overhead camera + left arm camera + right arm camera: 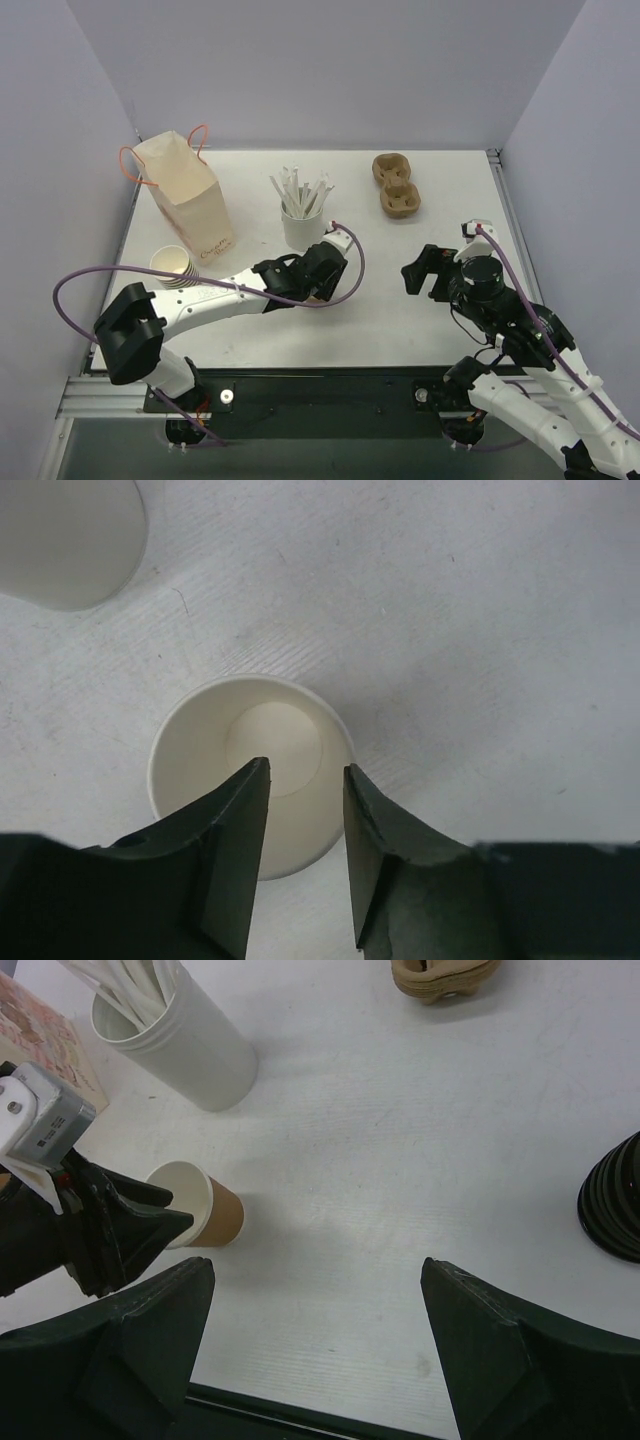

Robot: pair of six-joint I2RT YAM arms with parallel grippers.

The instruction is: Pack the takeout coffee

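Lidless brown paper cup (212,1215) stands upright on the worktop (400,1160), left of centre, long axis vertical; left gripper (305,767) hangs directly above its mouth, fingers partly parted, gripping nothing; right gripper (318,1265) sits well to its right, fingers wide, empty; left arm is nearer.

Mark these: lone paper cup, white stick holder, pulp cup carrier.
lone paper cup (222,1222), right wrist view, brown side wall.
white stick holder (195,1055), right wrist view, outer wall.
pulp cup carrier (401,201), top view, nearer well.

Lab test booth — white table (390,320), plain walls (330,70)
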